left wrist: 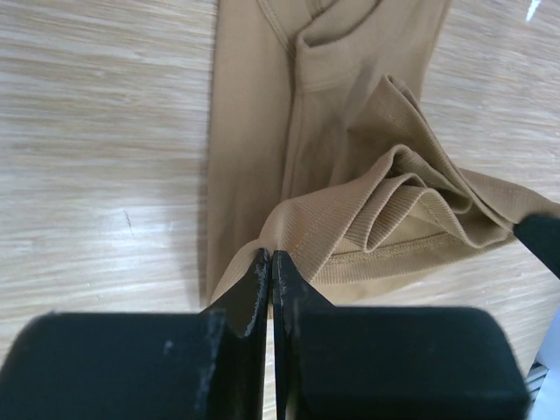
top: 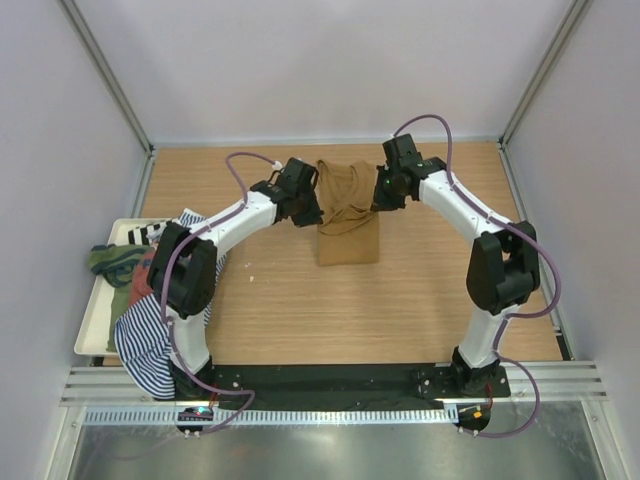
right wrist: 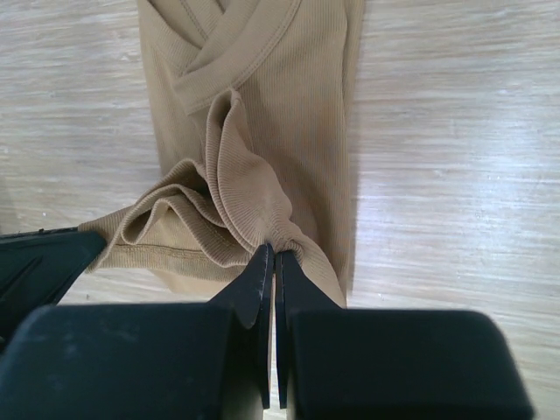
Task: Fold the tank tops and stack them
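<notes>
Closest in, on the left, a white tray is sitting beside the left arm's base and holding the waiting tops. The navy-white striped top is spilling over its near rim, and the olive green top is lying bunched toward its far end. Further out, on the table, the tan tank top is lying as a narrow strip, its neckline end flat on the wood and pointing toward the far wall.

About midway along it both grippers are at its sides. The left gripper is holding its jaws shut on one corner of the hem. The right gripper is pinching the other corner just as tightly, so the hem is hanging gathered and slack between them, lifted off the wood.

The step in hand is probably the crosswise fold. To do it well, the grippers should be spreading slightly to draw the hem taut. They should then be travelling together, level, toward the neckline, and lowering only once the edges are lining up, so no bunching is getting trapped inside.
</notes>
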Robot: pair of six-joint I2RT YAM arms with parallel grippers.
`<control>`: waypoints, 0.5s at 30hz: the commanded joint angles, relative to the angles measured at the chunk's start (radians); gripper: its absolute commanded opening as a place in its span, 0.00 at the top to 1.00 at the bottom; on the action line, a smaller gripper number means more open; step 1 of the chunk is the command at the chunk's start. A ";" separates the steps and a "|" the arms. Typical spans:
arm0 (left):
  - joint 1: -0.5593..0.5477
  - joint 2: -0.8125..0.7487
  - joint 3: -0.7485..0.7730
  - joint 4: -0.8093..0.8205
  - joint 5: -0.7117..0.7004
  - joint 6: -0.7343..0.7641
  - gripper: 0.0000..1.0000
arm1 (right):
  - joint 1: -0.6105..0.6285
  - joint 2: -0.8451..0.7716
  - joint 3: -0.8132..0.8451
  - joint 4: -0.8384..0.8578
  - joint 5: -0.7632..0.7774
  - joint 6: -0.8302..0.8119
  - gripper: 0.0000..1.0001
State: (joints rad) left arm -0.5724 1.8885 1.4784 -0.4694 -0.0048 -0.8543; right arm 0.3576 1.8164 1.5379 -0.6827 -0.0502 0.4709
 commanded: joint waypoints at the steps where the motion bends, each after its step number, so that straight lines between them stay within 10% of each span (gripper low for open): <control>1: 0.013 0.017 0.075 -0.006 0.029 0.026 1.00 | -0.008 0.030 0.076 -0.012 0.004 -0.015 0.99; 15: 0.074 0.136 0.183 -0.015 0.084 0.037 1.00 | -0.037 0.158 0.166 0.018 -0.016 0.008 0.99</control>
State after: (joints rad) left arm -0.5194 1.9926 1.6154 -0.4896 0.0402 -0.8333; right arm 0.3283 1.9545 1.6478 -0.6926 -0.0555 0.4728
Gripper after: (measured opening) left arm 0.005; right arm 0.033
